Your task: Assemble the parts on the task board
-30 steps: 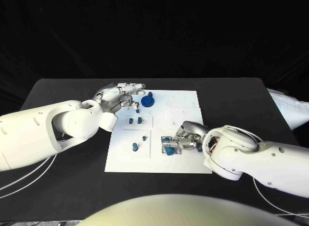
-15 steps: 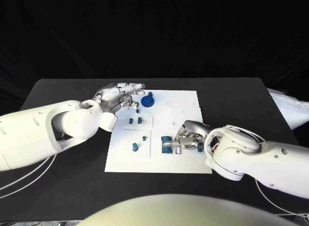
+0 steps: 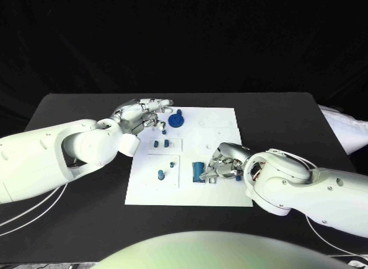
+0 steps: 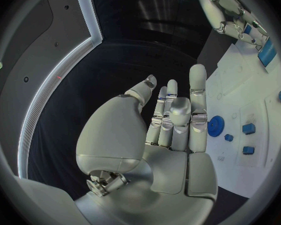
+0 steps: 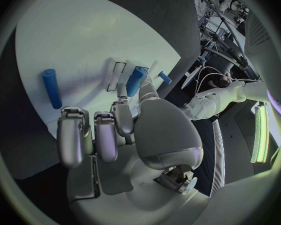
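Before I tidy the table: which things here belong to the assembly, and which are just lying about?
Belonging to the job:
- white task board
- blue round knobbed part
- two small blue blocks
- blue cylinder part
- blue peg by the right hand
- left hand, open

Lying about:
- only the black table

A black table (image 3: 87,224) stands against a black backdrop (image 3: 184,45); a curved light strip (image 4: 50,95) runs along the dark wall
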Tool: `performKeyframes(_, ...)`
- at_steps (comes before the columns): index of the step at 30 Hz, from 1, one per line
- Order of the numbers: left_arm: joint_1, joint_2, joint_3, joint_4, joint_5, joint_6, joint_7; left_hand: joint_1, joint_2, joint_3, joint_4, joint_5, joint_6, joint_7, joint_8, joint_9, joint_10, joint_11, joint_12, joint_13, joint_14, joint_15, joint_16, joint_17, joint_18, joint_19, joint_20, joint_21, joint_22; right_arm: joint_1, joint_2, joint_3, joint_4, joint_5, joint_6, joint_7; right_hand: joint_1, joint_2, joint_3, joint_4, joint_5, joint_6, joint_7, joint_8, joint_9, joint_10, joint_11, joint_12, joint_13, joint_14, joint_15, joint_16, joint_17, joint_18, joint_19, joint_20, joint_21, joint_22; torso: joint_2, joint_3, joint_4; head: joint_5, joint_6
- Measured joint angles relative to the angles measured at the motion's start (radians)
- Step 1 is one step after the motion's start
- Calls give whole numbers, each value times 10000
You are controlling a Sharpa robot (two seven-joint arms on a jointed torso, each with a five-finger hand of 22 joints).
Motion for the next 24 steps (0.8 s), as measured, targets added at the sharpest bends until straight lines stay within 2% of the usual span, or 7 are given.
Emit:
performKeyframes(5,0,-2,0,-26,0,0,-2,0,0,0,0,0,0,0,0,1,0,0,37,9,0,0,0,-8,-1,0,0,0,0,15,-308,2,150,-32,-211,13,-19,41,0,0,148,0,0,0,9,0,0,-12,0,1,2,0,3,0,0,0,0,-1,-5,0,-32,-12,0)
performKeyframes(10,0,27,0,-79,-1,0,-2,0,0,0,0,0,0,0,0,1,0,0,37,9,0,0,0,-7,-1,0,0,0,0,18,-227,3,159,-25,-316,26,-44,66,0,0,203,0,0,0,21,0,0,-23,0,3,3,0,2,0,0,0,0,-1,-15,0,-72,-26,0)
performKeyframes(24,-1,93,0,-123,-1,9,-5,0,0,0,0,0,0,0,0,2,0,0,37,17,0,0,0,-7,0,0,0,0,1,-79,-188,-3,161,9,-378,45,-85,107,-1,2,281,0,-1,0,44,0,0,-109,0,-16,-14,0,1,1,0,1,0,-2,-21,6,-53,-15,0)
